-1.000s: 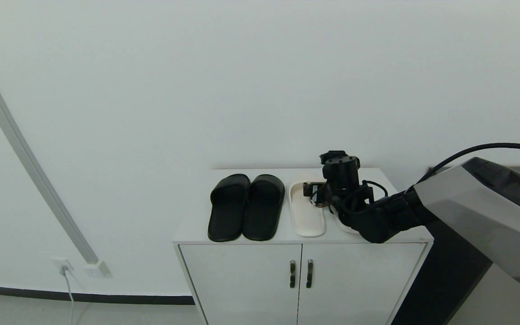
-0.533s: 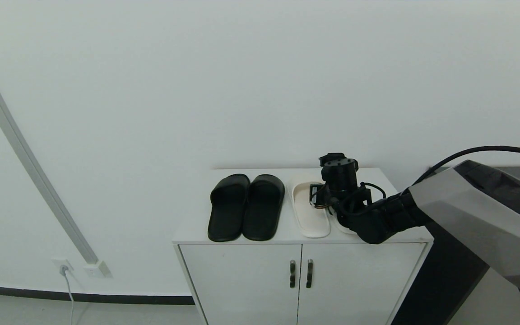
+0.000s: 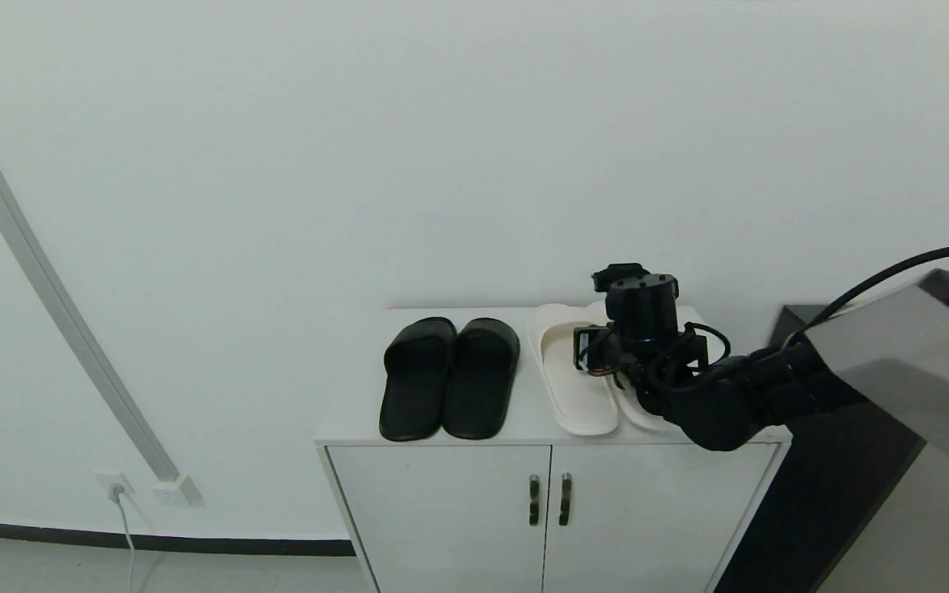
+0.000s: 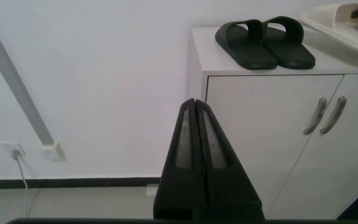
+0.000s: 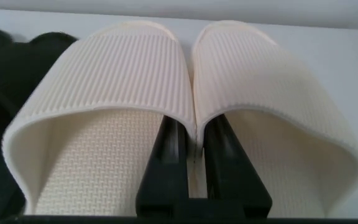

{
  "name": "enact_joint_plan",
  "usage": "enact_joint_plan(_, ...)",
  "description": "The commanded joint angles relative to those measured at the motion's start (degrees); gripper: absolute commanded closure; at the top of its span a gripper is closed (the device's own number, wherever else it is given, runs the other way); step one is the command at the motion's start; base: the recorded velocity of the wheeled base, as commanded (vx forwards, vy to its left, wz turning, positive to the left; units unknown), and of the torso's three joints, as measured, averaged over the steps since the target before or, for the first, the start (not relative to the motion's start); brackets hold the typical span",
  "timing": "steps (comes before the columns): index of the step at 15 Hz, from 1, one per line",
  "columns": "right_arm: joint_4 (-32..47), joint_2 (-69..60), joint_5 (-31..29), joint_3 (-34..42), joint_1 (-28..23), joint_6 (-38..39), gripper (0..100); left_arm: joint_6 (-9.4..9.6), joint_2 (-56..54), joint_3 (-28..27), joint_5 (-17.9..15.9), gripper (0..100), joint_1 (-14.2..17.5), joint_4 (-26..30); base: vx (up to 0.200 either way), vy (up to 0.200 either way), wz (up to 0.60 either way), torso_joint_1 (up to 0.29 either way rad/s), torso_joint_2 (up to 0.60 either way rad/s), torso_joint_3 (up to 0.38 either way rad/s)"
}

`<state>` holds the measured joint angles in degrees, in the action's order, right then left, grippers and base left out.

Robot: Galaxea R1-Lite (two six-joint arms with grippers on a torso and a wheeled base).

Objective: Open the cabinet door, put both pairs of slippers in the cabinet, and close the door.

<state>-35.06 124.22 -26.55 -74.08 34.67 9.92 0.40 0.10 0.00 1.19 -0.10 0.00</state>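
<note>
Atop the cabinet: two black slippers; lifted just above it: two white slippers. Right claw pinches the white pair's inner edges together; left claw is pressed together.

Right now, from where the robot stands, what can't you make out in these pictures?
Inside of the cabinet: head view, shut doors hide it.
White slippers: head view, right arm covers most of one; left wrist view, cut by the edge.
Right gripper tips: right wrist view, under the slipper straps.
</note>
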Motion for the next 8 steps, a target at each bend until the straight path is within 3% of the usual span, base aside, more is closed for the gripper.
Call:
enact_joint_plan(1, -1.77, -8.29, 0.1, 7.46, 2.42, -0.34, 100, -0.05, -0.01, 0.0, 0.04, 100, 0.01, 0.0, 0.0, 0.0, 0.0, 0.0, 0.0, 0.0)
enact_joint_plan(3, -5.72, -13.74, 1.5, 17.13, 4.7, -1.05, 100, 0.04, -0.01, 0.0, 0.04, 100, 0.01, 0.0, 0.0, 0.0, 0.0, 0.0, 0.0, 0.0)
enact_joint_plan(8, -10.56, -25.96, 16.18, 34.97, 6.46, -5.53, 100, 0.04, -0.01, 0.0, 0.04, 100, 0.01, 0.0, 0.0, 0.0, 0.0, 0.0, 0.0, 0.0)
